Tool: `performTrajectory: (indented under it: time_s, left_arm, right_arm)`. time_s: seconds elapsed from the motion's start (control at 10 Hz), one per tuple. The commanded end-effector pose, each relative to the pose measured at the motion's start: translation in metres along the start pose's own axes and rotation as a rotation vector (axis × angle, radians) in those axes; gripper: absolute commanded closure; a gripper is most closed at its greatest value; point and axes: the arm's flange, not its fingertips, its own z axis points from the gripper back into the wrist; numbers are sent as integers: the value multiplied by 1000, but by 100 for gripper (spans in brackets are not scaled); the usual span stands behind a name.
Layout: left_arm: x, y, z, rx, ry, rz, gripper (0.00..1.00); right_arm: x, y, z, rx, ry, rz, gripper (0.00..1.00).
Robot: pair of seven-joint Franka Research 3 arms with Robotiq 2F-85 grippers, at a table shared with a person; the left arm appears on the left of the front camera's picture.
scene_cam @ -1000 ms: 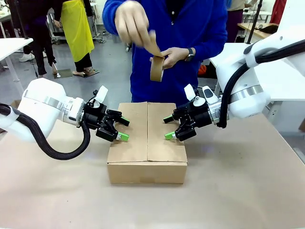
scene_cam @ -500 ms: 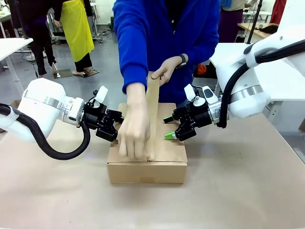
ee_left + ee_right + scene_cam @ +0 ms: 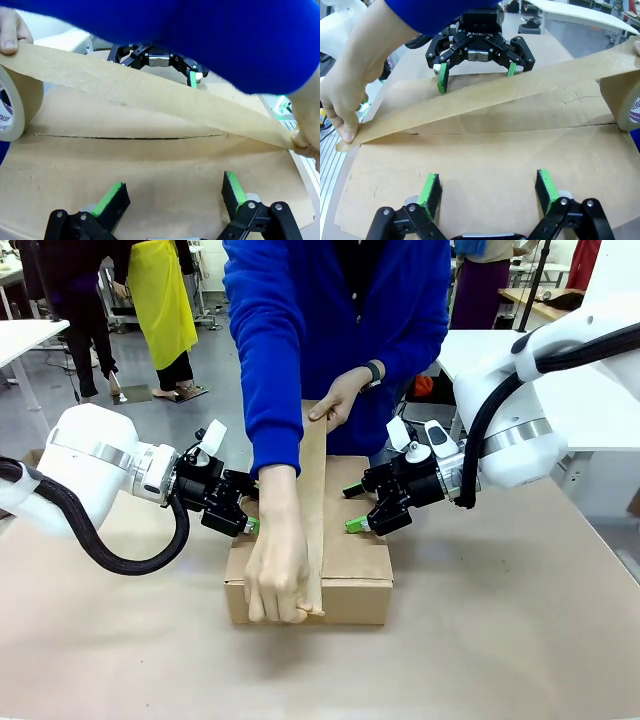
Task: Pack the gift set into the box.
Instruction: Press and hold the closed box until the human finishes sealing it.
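Cardboard box (image 3: 345, 555) sits closed on the surface; gift set judged packed inside, unseen. Tape (image 3: 314, 500) is being laid along the seam by the person. Left hand (image 3: 243, 517) and right hand (image 3: 357, 508) are held apart on the flaps. Sealing remains.

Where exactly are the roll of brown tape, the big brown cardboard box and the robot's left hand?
Roll of brown paper tape (image 3: 11, 107), left wrist view, on its side wall.
Large brown corrugated cardboard box (image 3: 355, 598), front view, on its near wall.
Left hand (image 3: 248, 518), front view, between its green-padded fingertips.
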Motion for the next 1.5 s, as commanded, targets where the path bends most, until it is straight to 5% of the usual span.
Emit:
performTrajectory:
  time_s: [0.0,1.4]
  left_arm:
    - [-2,-1,-1,1,3,2,0]
    - [-2,-1,-1,1,3,2,0]
  right_arm:
    - [-1,0,-2,-15,-9,3,0]
    - [-1,0,-2,-15,-9,3,0]
